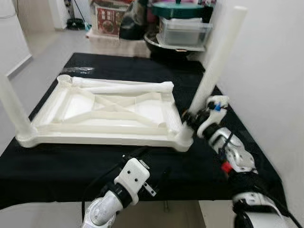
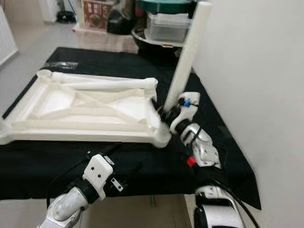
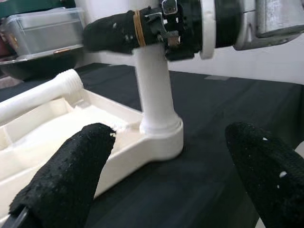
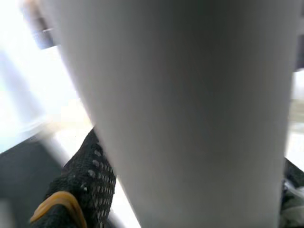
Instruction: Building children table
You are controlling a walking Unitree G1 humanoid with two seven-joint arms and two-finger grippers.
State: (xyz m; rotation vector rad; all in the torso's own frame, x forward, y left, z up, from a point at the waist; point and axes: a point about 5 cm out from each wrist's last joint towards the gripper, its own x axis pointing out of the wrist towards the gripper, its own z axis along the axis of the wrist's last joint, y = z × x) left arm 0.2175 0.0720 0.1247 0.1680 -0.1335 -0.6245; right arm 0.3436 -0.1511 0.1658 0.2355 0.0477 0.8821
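On the counter point(image 1: 57, 166), two legs stood in the upturned top point(image 1: 102, 111); right gripper point(image 1: 192, 118) pinched one leg point(image 1: 216, 61), left gripper point(image 3: 166, 180) spread; a loose leg point(image 1: 128, 88) remained.

Beyond the black cloth point(image 1: 57, 166) you see a clear lidded storage box point(image 1: 183, 31) under a green round lid point(image 1: 178, 8), beside a white wall point(image 1: 270, 71) and a printed carton point(image 1: 108, 20).
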